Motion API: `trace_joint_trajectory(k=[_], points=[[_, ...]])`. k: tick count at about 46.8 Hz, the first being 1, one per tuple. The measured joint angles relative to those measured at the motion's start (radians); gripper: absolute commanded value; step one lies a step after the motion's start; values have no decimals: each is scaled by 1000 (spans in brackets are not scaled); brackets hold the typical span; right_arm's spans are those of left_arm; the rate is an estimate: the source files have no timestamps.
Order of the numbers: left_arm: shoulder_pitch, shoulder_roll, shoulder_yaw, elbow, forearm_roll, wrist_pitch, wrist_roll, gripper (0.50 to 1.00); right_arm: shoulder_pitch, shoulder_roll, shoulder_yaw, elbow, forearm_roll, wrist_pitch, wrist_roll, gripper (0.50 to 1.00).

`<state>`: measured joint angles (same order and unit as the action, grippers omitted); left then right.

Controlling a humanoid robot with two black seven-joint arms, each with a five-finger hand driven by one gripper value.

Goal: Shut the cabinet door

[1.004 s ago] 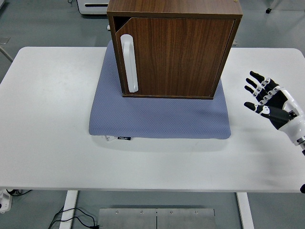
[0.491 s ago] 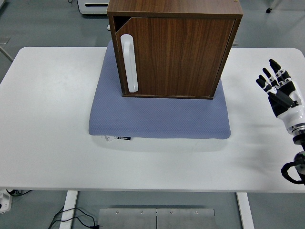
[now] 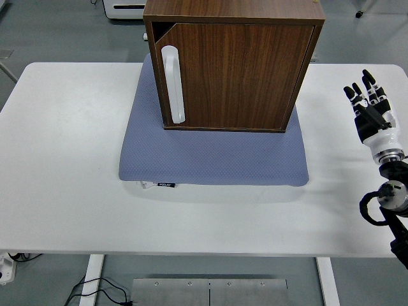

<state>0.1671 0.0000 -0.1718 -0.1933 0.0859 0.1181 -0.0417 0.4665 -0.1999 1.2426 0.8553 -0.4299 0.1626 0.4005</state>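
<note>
A wooden cabinet point(image 3: 233, 64) is standing on a blue-grey mat point(image 3: 210, 159) at the far middle of the white tabletop point(image 3: 64, 159), its door point(image 3: 236, 75) facing the near edge and lying almost flush with the frame, with only a thin dark gap showing at the cabinet's upper left corner. A tall white handle point(image 3: 173, 84) is running upright along the door's left side, so the door's long edge is standing vertical and the hinge seems to be on the cabinet's right. The right robot hand point(image 3: 370, 105) is hovering well to the right of the cabinet, near the tabletop's right edge, fingers spread upward and released, holding nothing. No left arm is showing. From the hand, the door is lying to the left and slightly farther away; the right arm is the only one within reach of it. Judging from the narrow gap, the closing is looking all but complete, needing at most a light push on the handle side
</note>
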Motion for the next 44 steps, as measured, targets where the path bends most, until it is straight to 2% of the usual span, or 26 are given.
trace_joint_trajectory(k=[8, 15, 30, 38, 44], points=[[0, 0, 0, 0, 0, 0, 0, 1000, 15, 4, 0, -19, 31, -5, -1, 1000], [0, 0, 0, 0, 0, 0, 0, 1000, 21, 5, -1, -36, 48, -22, -22, 1000], [0, 0, 0, 0, 0, 0, 0, 1000, 24, 8, -8, -39, 50, -61, -111, 1000], [0, 0, 0, 0, 0, 0, 0, 1000, 25, 8, -14, -39, 83, -56, -200, 1000], [0, 0, 0, 0, 0, 0, 0, 1000, 36, 7, -13, -39, 85, -54, -240, 1000]])
